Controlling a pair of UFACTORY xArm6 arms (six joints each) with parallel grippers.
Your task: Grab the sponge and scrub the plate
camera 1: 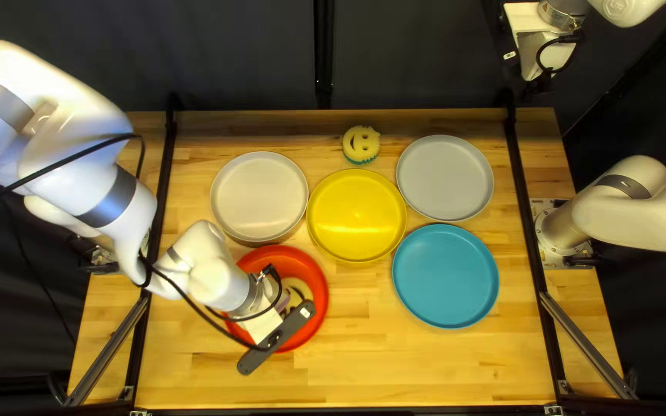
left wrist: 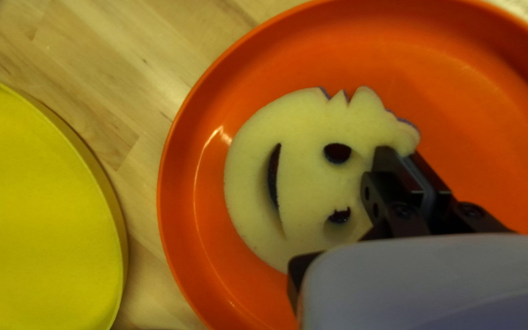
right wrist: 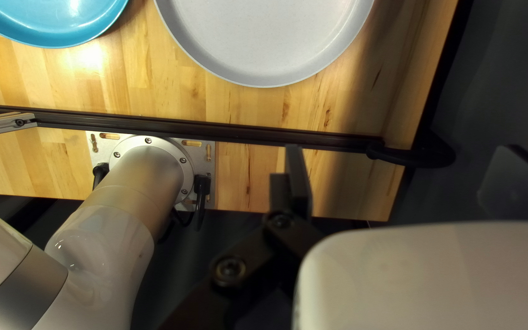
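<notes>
Evidently, our left gripper [left wrist: 403,154] pinches the sponge [left wrist: 304,165] inside the red plate [left wrist: 472,110], grasping done, scrubbing unconfirmed; our right gripper [right wrist: 403,153] stands wide.

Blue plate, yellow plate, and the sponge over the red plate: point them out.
Blue plate [camera 1: 445,276]: top left view, inner base.
Yellow plate [camera 1: 357,216]: top left view, inner base.
Sponge [left wrist: 304,183]: left wrist view, between mouth and eyes.

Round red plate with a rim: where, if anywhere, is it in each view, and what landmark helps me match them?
Top left view: the plate is left of centre, partly covered by the white left arm.
Left wrist view: under the pale yellow smiley-face sponge.
Right wrist view: not in it.
Landmark: round yellow plate, beside it in both.
</notes>
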